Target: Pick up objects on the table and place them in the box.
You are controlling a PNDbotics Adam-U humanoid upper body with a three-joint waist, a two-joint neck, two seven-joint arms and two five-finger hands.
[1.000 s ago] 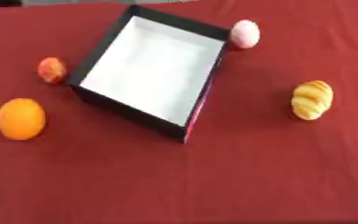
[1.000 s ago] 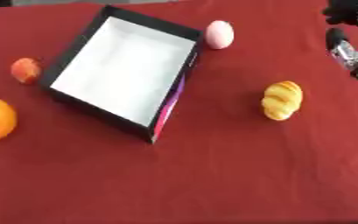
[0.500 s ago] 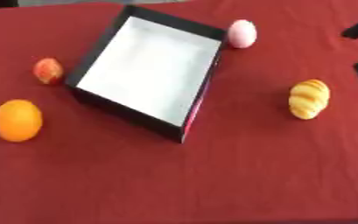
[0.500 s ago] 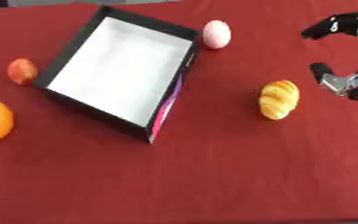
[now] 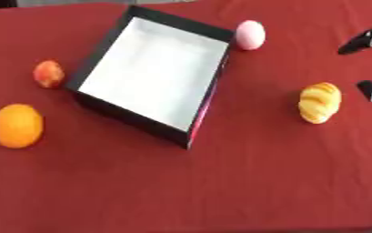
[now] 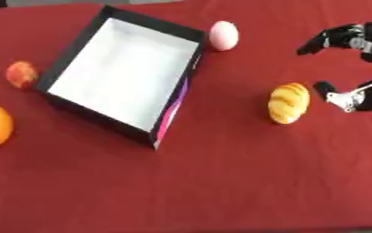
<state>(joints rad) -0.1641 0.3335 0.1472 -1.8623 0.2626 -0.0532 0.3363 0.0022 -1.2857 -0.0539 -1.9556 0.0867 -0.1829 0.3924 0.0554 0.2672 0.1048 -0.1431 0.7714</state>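
Your box (image 5: 149, 77) sits askew on the worktop (image 5: 244, 182), left of centre, with nothing in it. The egg-shaped thing (image 5: 250, 34) lies just beside its far right corner. To the box's left you have the small round fruit (image 5: 48, 73), and nearer you, well left, the orange (image 5: 16, 125). The croissant (image 6: 289, 103) lies right of the box, well apart from it, with your right hand (image 6: 362, 68) just to its right, fingers (image 6: 325, 88) close beside it

A black box (image 5: 141, 123) with a white inside sits askew, an orange (image 5: 16, 126) and peach (image 5: 48, 73) left, pink egg (image 5: 250, 34) and yellow croissant (image 5: 319, 102) right.
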